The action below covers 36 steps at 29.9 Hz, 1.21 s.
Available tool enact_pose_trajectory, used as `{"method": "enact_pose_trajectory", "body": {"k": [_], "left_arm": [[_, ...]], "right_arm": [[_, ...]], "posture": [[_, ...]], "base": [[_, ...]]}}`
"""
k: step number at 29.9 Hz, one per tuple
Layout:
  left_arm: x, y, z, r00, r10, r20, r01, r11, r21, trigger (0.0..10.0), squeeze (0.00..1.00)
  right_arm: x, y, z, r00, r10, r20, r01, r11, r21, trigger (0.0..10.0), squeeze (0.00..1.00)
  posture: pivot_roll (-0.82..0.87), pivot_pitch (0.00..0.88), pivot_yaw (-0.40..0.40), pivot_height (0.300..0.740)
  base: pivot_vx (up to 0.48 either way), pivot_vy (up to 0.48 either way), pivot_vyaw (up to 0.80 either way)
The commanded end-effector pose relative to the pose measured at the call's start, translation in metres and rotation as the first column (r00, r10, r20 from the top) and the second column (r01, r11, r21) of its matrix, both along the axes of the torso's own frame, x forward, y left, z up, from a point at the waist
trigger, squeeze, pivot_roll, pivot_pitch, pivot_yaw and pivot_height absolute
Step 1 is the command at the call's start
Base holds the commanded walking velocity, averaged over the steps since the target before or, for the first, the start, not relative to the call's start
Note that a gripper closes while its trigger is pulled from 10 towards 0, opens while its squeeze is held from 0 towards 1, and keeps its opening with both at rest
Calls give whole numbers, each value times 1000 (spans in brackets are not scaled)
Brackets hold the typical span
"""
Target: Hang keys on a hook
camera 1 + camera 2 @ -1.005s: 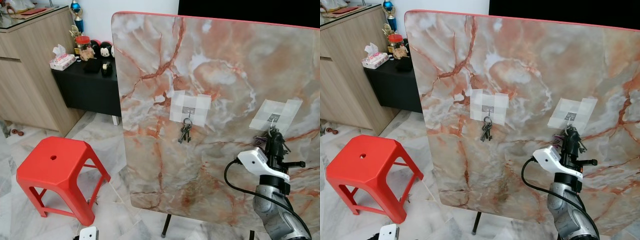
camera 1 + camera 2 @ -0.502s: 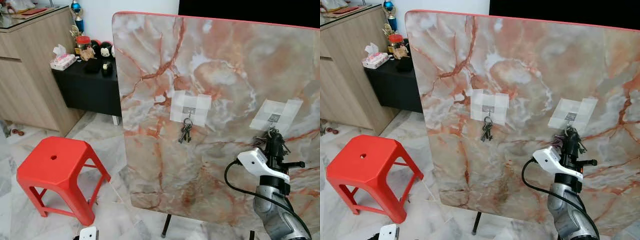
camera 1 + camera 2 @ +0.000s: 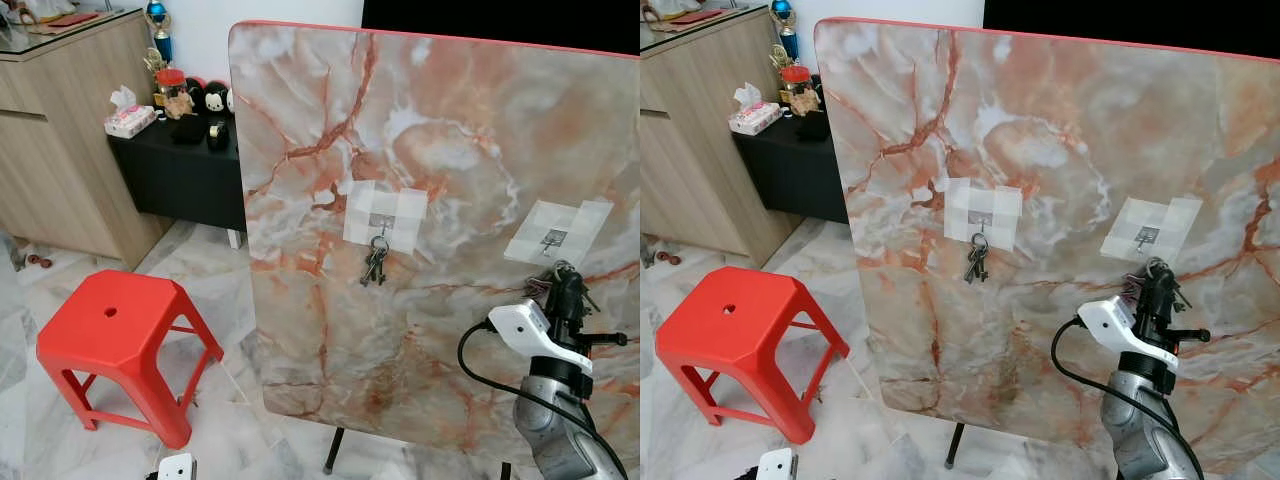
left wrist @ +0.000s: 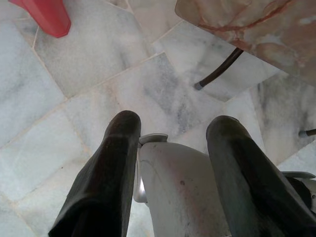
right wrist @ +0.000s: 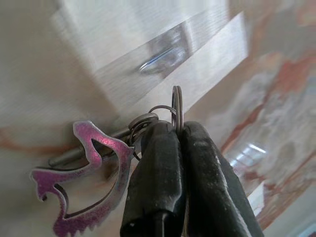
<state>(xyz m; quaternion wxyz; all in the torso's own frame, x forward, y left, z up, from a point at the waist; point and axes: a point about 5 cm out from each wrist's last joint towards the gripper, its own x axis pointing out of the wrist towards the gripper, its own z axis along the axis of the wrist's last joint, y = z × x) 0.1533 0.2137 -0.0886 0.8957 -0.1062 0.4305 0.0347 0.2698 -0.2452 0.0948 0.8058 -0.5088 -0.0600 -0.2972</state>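
A marbled board (image 3: 440,130) stands upright with two taped-on hooks. On the left hook (image 3: 379,222) hangs a bunch of keys (image 3: 373,266). The right hook (image 3: 549,238) is bare. Just below it my right gripper (image 3: 565,285) points up, shut on the ring (image 5: 176,106) of a second key bunch with a purple bird-shaped charm (image 5: 94,168). In the right wrist view the ring's top sits a little short of the hook (image 5: 160,59). My left gripper (image 4: 173,128) hangs idle and open, pointing at the floor.
A red plastic stool (image 3: 110,330) stands on the marble floor to the board's left. Behind it are a wooden cabinet (image 3: 60,130) and a low black cabinet (image 3: 180,170) with small items. The board's dark legs (image 3: 330,460) reach the floor below.
The view has shifted slightly. My right gripper with the keys has moved a little to the right at about the same height, and it still sits just below the right hook.
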Motion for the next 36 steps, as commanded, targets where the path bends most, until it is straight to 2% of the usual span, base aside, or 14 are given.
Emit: {"method": "enact_pose_trajectory", "body": {"k": [1, 18, 36], "left_arm": [[-3, -1, -2, 1000, -18, -24, 18, 1000, 3, 10000, 0], [-4, -9, -4, 999, -20, -43, 21, 1000, 1, 10000, 0], [-2, -9, -4, 999, -22, -35, 22, 1000, 1, 10000, 0]], "right_arm": [[1, -2, 10, 999, -13, 50, 12, 1000, 9, 10000, 0], [11, 2, 10, 1000, 9, 6, -9, 1000, -5, 10000, 0], [14, 10, 7, 998, 50, -30, -50, 999, -19, 10000, 0]], "posture": [[103, 0, -66, 740], [102, 0, -66, 740], [102, 0, -66, 740]], "base": [[0, 0, 0], [0, 0, 0], [0, 0, 0]]}}
